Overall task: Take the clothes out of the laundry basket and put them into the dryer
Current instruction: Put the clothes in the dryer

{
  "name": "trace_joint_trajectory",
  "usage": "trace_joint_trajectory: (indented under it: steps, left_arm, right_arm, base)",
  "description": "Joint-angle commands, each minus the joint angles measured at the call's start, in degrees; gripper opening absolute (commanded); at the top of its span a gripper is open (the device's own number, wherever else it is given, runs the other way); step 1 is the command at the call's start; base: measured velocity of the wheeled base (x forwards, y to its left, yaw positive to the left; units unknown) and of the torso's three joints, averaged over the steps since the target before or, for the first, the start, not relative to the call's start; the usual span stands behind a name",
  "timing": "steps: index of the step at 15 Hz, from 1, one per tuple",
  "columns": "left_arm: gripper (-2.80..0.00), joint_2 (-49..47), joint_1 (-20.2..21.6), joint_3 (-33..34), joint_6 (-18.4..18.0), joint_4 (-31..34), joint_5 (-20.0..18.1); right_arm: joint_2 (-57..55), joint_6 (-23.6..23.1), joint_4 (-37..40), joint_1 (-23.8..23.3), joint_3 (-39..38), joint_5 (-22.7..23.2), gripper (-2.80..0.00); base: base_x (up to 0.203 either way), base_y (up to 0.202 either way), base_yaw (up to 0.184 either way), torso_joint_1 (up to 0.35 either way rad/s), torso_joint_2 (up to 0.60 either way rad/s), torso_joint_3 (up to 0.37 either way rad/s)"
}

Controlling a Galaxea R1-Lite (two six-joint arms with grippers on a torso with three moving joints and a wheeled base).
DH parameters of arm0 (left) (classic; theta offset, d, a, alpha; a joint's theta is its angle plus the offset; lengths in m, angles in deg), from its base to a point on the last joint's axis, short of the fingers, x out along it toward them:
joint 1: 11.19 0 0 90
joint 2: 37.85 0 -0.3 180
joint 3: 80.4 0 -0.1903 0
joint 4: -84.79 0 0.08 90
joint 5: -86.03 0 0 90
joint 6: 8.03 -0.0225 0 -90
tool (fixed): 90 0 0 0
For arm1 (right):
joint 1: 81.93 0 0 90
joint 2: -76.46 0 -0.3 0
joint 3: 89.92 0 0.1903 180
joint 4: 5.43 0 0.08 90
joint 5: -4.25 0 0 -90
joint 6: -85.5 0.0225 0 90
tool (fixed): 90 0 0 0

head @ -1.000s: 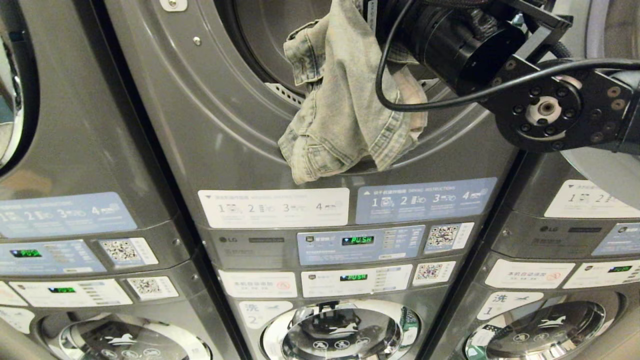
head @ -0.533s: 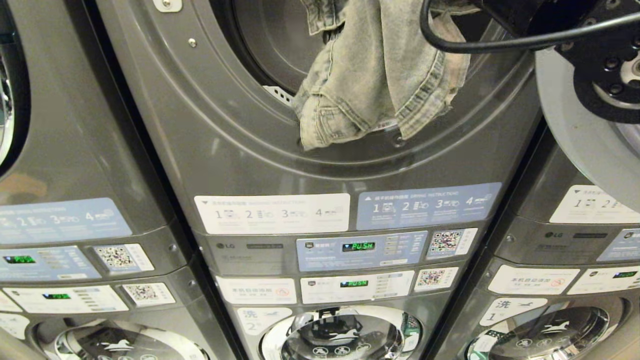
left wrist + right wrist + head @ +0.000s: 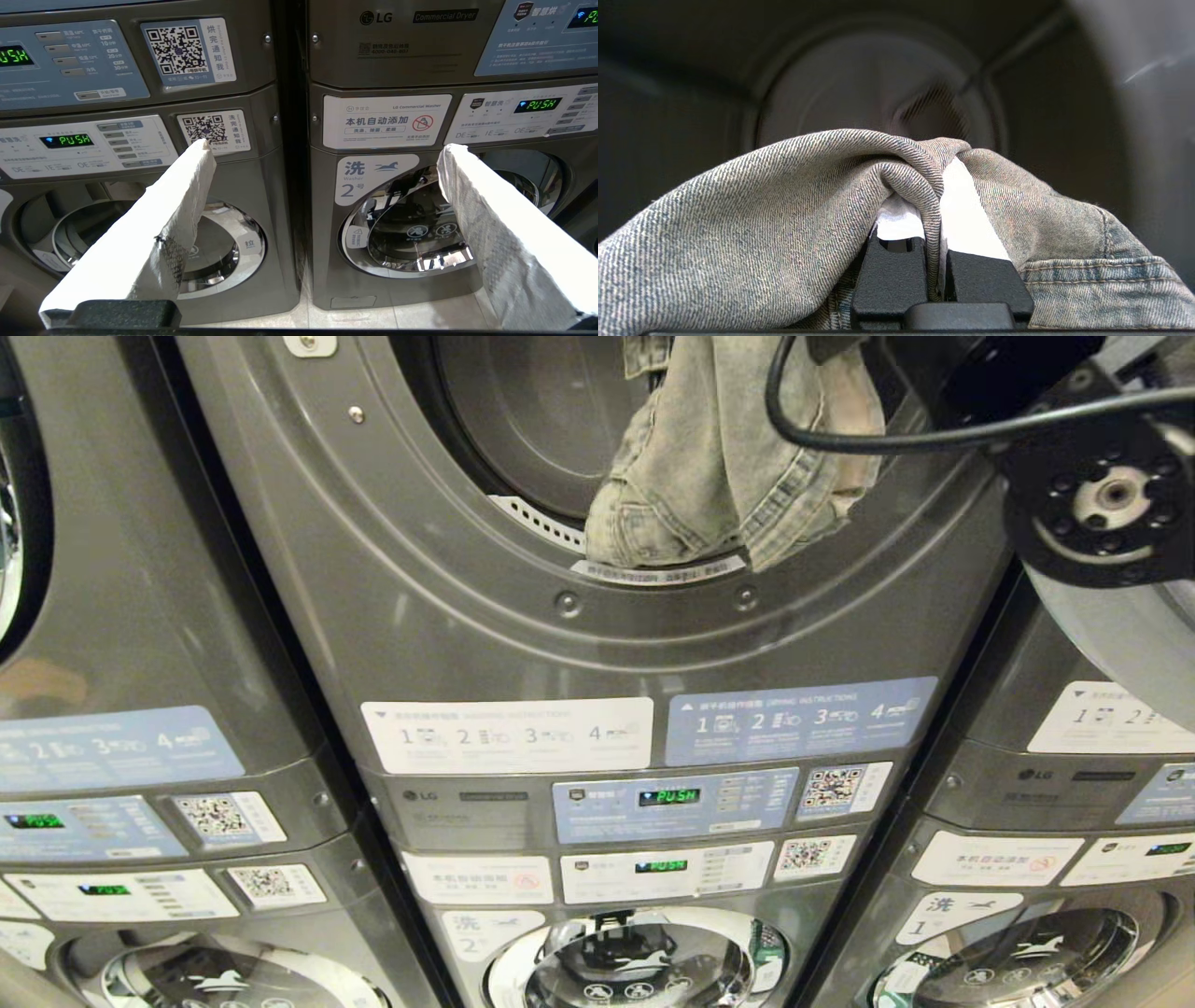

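Holding jeans (image 3: 784,210) pinched in right claw (image 3: 941,205) at dryer (image 3: 448,569) mouth; drum lies straight ahead, far side. Jeans' tail drapes over near rim. Left claw (image 3: 322,149) wide, empty, low.

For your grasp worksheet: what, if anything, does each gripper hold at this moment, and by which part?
The right gripper is shut on a bunched fold of the denim garment, at the dryer opening. The left gripper is open and holds nothing.

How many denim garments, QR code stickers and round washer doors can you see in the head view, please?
Denim garment: 1
QR code stickers: 4
Round washer doors: 3
Total: 8
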State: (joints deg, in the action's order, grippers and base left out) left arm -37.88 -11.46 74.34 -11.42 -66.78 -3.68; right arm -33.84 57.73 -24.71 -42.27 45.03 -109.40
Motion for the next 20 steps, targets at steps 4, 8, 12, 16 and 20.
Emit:
trace_joint_trajectory:
  steps: [4,8,12,16,20]
  left_arm:
    - [0.00,0.02,0.00,0.04,0.40,-0.05,0.07]
    - [0.00,0.02,0.00,0.04,0.23,0.03,0.07]
    - [0.00,0.02,0.00,0.04,0.08,0.03,-0.02]
    - [0.00,0.02,0.00,-0.02,0.05,-0.03,-0.02]
    - [0.00,0.02,0.00,0.04,0.49,-0.05,0.07]
  right_arm:
    - [-8.59,4.20,-0.07,-3.13,0.13,-0.02,-2.80]
    - [-8.12,4.39,0.06,-3.27,0.04,-0.17,-2.80]
    - [-6.03,4.13,1.31,-3.19,0.04,-0.08,-2.80]
    - [-3.64,3.80,2.64,-2.39,0.13,1.48,-2.80]
    - [-1.51,2.54,2.74,-0.90,0.13,2.05,-2.80]
  base:
    - [0.000,0.000,0.000,0.000,0.00,0.000]
    - [0.000,0.000,0.000,0.000,0.00,0.000]
    - [0.000,0.000,0.000,0.000,0.00,0.000]
    - [0.181,0.000,0.000,0.001,0.00,0.001]
    - [0.097,0.000,0.000,0.008,0.01,0.001]
